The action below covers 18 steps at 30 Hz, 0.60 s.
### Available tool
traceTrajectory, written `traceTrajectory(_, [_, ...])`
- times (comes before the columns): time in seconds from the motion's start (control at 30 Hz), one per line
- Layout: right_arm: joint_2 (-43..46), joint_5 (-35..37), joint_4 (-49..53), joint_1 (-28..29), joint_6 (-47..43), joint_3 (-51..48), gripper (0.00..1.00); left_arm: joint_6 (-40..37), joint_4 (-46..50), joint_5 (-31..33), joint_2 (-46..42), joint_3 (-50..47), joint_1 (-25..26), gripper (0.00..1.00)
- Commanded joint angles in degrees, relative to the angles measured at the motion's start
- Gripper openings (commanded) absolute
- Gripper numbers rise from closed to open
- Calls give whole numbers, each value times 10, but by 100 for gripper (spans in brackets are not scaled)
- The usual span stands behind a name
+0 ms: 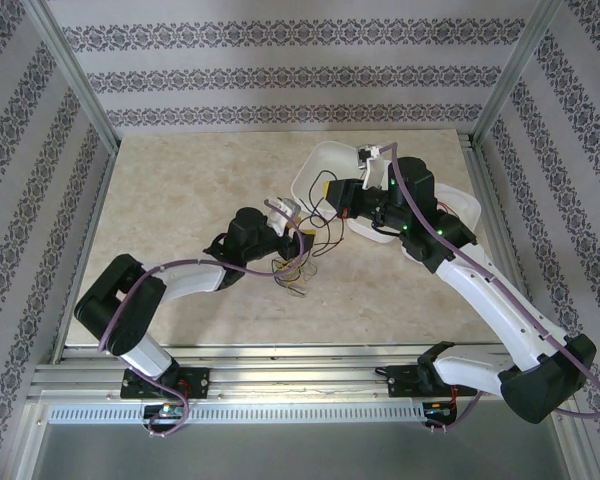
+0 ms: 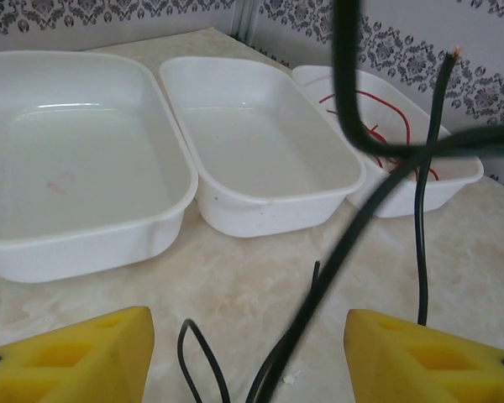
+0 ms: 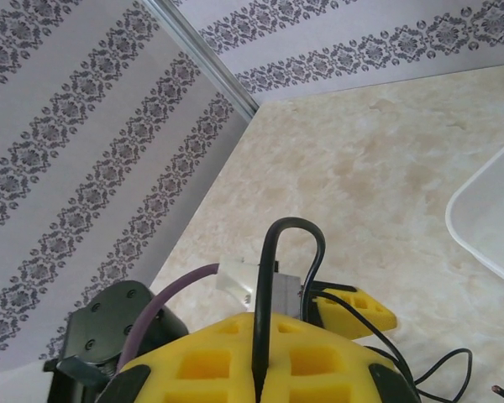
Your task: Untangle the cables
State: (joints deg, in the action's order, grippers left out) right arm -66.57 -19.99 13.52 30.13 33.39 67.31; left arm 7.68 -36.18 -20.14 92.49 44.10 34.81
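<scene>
My right gripper [image 3: 259, 382] is shut on the black cable [image 3: 267, 277], whose loop stands up above the yellow pads. In the top view that gripper [image 1: 330, 194] hangs over the trays, and black strands [image 1: 325, 236] run down to a small tangle with an olive cable [image 1: 292, 268] on the table. My left gripper [image 1: 287, 213] sits just left of it, low over the tangle. Its yellow fingers [image 2: 428, 357] stand wide apart, open, with black cable [image 2: 353, 227] strands passing between them untouched. A red cable [image 2: 385, 113] lies coiled in the rightmost tray [image 2: 428, 189].
Three white trays stand side by side ahead of the left gripper: a bare left tray [image 2: 84, 243], a bare middle tray [image 2: 269, 214] and the right one. In the top view the trays [image 1: 315, 165] sit at the back right, partly under the right arm. Patterned walls enclose the table.
</scene>
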Motion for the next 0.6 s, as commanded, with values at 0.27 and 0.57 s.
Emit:
traceTrajectory(0.27, [51,20,7,-35,-2,11,0,18,-17,24,11,43,-1,0])
traceTrajectory(0.57, [120,116,77,-145,-26,-19,0,40,3,67,-46,13,-11,0])
